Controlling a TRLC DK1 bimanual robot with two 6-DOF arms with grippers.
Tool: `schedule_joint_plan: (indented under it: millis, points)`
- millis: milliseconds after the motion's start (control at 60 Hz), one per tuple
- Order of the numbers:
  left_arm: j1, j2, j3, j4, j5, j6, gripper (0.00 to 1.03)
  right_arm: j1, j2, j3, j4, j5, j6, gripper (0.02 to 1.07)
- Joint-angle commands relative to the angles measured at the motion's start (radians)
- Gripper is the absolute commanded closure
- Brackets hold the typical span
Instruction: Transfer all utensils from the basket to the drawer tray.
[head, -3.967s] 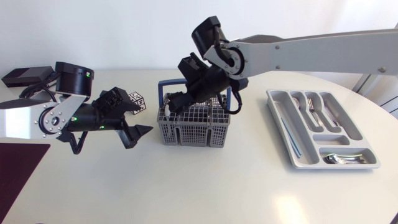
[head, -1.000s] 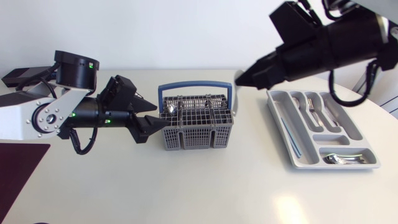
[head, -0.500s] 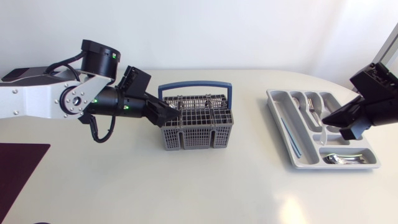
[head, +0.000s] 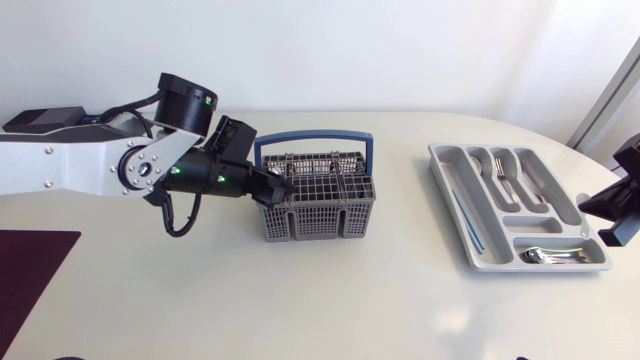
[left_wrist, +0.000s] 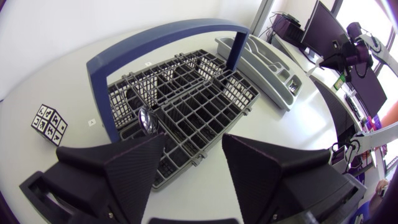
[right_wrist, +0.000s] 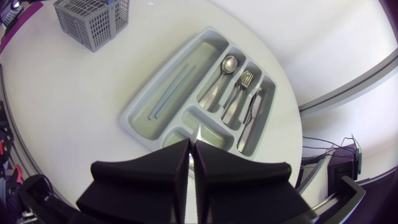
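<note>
Above the basket (head: 320, 215) the left gripper (left_wrist: 193, 142) is held open; far right, a knife (right_wrist: 197, 132) is clamped in the right gripper (right_wrist: 191, 145).

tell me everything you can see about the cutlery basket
The basket is a boxy grey plastic grid, split into square compartments, with a blue arched handle standing up across it. It stands upright on the white table, about mid-table, well apart from the drawer tray. A spoon shows its bowl in a compartment at the end nearest my left arm. The left gripper hangs open over that end; I cannot tell whether it touches the rim.
</note>
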Motion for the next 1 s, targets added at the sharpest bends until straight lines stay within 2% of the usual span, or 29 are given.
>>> schedule_joint_plan:
  millis: [0, 150, 317, 383, 500, 567, 667, 850, 983]
  points:
    - [0.008, 0.018, -0.008, 0.011, -0.004, -0.028, 0.39, -0.026, 0.039, -0.058, 0.049, 0.024, -0.077, 1.01]
    - [0.008, 0.021, -0.008, 0.015, -0.004, -0.034, 0.39, -0.03, 0.109, -0.162, 0.256, 0.127, -0.094, 1.0]
    - [0.008, 0.023, -0.013, 0.013, -0.006, -0.037, 0.39, -0.006, 0.17, -0.225, 0.354, 0.176, -0.094, 0.97]
    - [0.008, 0.023, -0.01, 0.013, -0.007, -0.042, 0.39, 0.003, 0.201, -0.242, 0.398, 0.205, -0.094, 0.85]
    - [0.008, 0.023, -0.011, 0.013, -0.007, -0.045, 0.39, 0.011, 0.213, -0.256, 0.42, 0.216, -0.094, 0.54]
    - [0.008, 0.023, -0.013, 0.016, -0.007, -0.045, 0.39, 0.016, 0.203, -0.264, 0.437, 0.219, -0.094, 0.42]
    - [0.002, 0.023, -0.016, 0.031, -0.007, -0.062, 0.39, 0.016, 0.163, -0.253, 0.438, 0.223, -0.091, 0.07]
    - [-0.006, 0.023, -0.005, 0.033, -0.016, -0.08, 0.39, 0.033, 0.006, -0.247, 0.408, 0.222, -0.065, 0.06]
    - [-0.001, 0.027, -0.008, 0.048, -0.016, -0.1, 0.39, 0.134, -0.083, -0.196, 0.299, 0.209, 0.036, 0.06]
